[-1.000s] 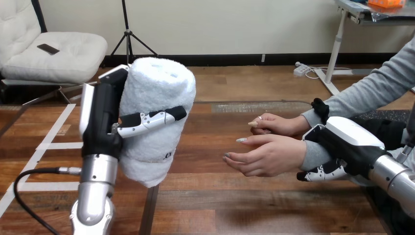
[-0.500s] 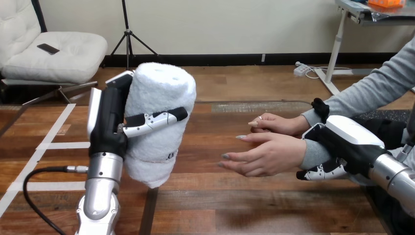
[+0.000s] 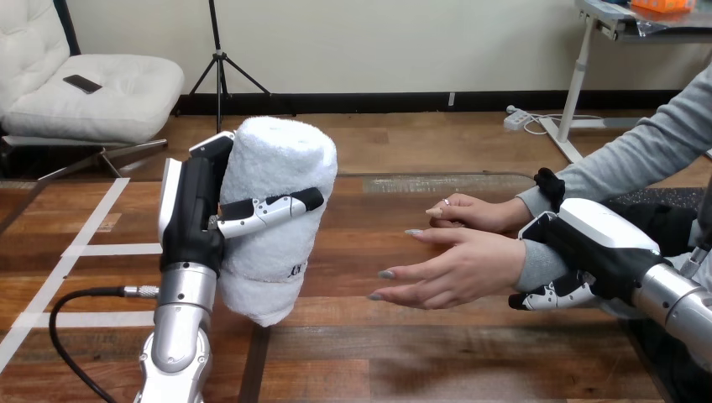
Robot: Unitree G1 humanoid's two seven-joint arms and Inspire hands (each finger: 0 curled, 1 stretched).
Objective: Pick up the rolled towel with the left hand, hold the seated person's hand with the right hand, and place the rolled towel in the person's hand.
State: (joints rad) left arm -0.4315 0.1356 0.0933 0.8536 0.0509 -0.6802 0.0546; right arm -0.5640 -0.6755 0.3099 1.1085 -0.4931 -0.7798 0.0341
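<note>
Since the earlier frames the left hand [image 3: 191, 220] has carried the rolled towel [image 3: 281, 168] rightward, toward the person's hand [image 3: 458, 269], whose fingers have stretched further out. Grip: thumb [image 3: 269, 207] across the towel's front, fingers behind it, clasping the roll upright, clear of the table [image 3: 420, 353]. Right hand [image 3: 592, 243]: fingers curled under the person's wrist [image 3: 531, 264], holding it. Risk, as judged: the towel's lower end hangs below the thumb, unsupported, so it could sag or strike the person's fingertips on approach. The towel sits between thumb and fingers, still apart from the open palm.
</note>
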